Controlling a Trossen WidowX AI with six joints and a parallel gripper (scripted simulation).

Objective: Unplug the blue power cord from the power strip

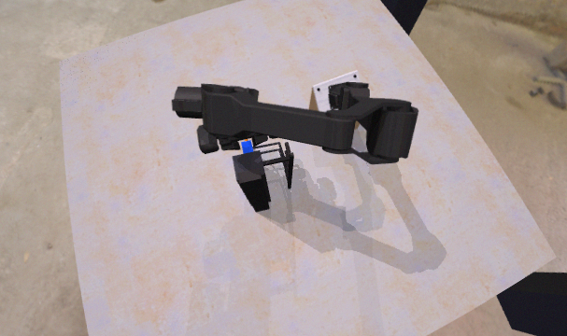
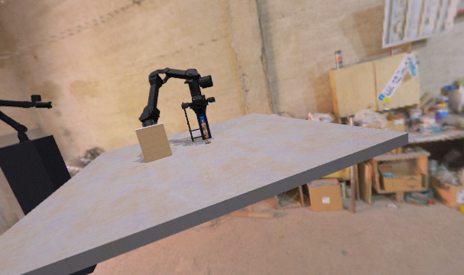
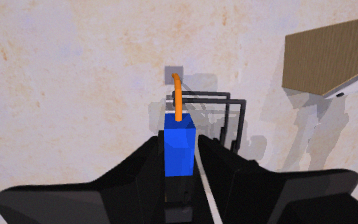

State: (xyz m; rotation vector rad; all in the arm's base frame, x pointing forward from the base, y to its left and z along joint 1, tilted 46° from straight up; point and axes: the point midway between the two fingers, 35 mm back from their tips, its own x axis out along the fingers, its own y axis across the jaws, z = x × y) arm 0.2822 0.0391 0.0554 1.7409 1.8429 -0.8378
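The blue plug [image 1: 248,147] [image 2: 202,119] [image 3: 179,155] sits against the tall black power strip [image 1: 248,169] [image 3: 177,192]. An orange cord [image 3: 178,102] [image 2: 206,131] runs from the plug's end down to a small grey square [image 3: 169,75] on the table. My gripper [image 1: 246,141] [image 3: 178,140] is partly open, one finger on each side of the plug. In the wrist view a narrow gap shows between the plug and the right fingertip; the fingers do not look clamped on it. The join of plug and strip is hidden.
A thin black wire frame [image 1: 290,163] [image 2: 191,130] [image 3: 237,101] stands close beside the strip. A brown and white panel [image 1: 334,80] [image 2: 154,143] [image 3: 325,60] stands near the arm's base. Another arm stands on a dark pedestal [image 2: 29,172] beyond the table.
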